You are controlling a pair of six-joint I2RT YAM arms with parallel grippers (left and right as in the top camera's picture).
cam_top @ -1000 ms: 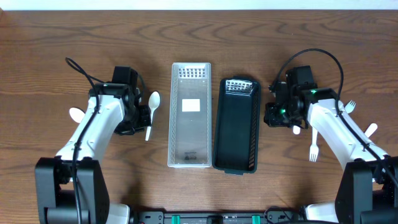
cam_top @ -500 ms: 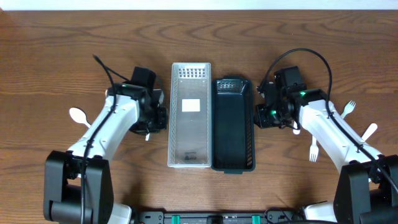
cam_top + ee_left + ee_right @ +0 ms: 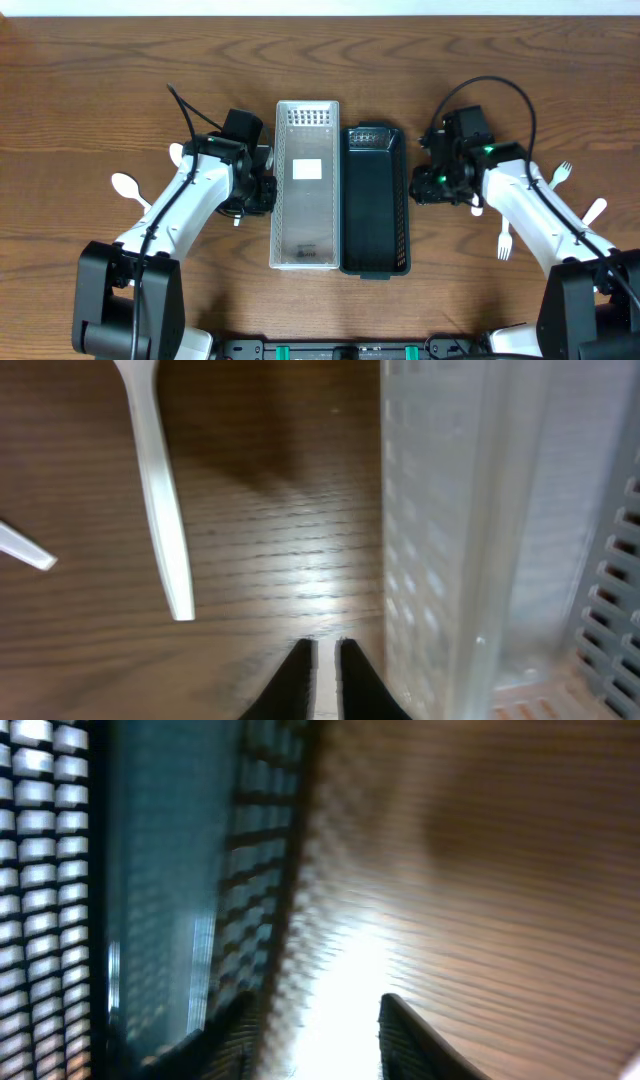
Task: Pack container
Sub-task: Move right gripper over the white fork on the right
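Note:
A clear white basket (image 3: pixel 305 230) and a black basket (image 3: pixel 375 215) lie side by side at the table's middle, touching. My left gripper (image 3: pixel 262 192) is shut and empty, low against the clear basket's left wall (image 3: pixel 450 540); its fingertips (image 3: pixel 325 650) are just above the wood. A white spoon handle (image 3: pixel 165 540) lies to its left. My right gripper (image 3: pixel 420 186) is open and empty beside the black basket's right wall (image 3: pixel 150 870); its fingertips (image 3: pixel 320 1020) are over bare wood.
A white spoon (image 3: pixel 125 185) lies at the far left, and another white piece (image 3: pixel 178 152) shows behind the left arm. White forks (image 3: pixel 505 240) (image 3: pixel 562 173) and another white utensil (image 3: pixel 596 210) lie on both sides of the right arm.
The left gripper has moved right to the clear basket's side. The right gripper has moved left, and the black basket went from tilted to straight against the clear basket.

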